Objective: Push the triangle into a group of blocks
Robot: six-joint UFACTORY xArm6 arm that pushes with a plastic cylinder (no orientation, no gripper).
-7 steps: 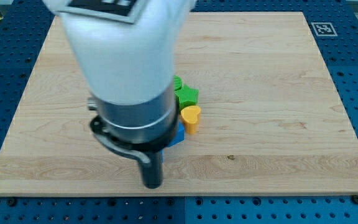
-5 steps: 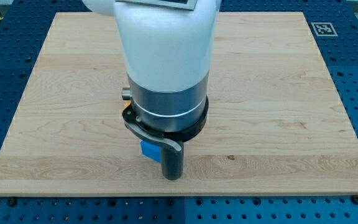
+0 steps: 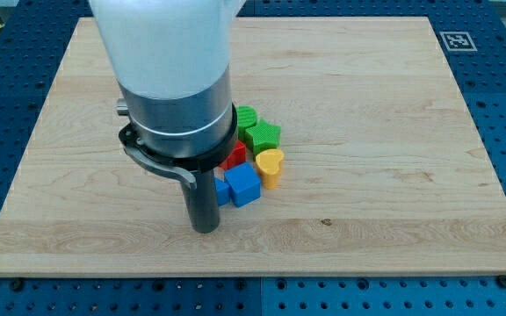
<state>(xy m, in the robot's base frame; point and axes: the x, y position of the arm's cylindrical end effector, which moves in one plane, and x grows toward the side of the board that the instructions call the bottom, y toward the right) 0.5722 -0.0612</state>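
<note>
Dark rod first: my tip [image 3: 204,228] sits low on the wooden board [image 3: 393,175], just left of and below the blue cube [image 3: 243,185], close to it though I cannot tell if it touches. It holds nothing; it can only push. A second blue piece [image 3: 221,190], perhaps the triangle, peeks out beside the rod, against the cube. Above the cube, a red block [image 3: 234,156] is half hidden by the arm. Right of the cube sits the yellow heart [image 3: 271,166]; above that, two green blocks [image 3: 259,131]. Best to nudge gently rightward, so the cluster stays tight.
</note>
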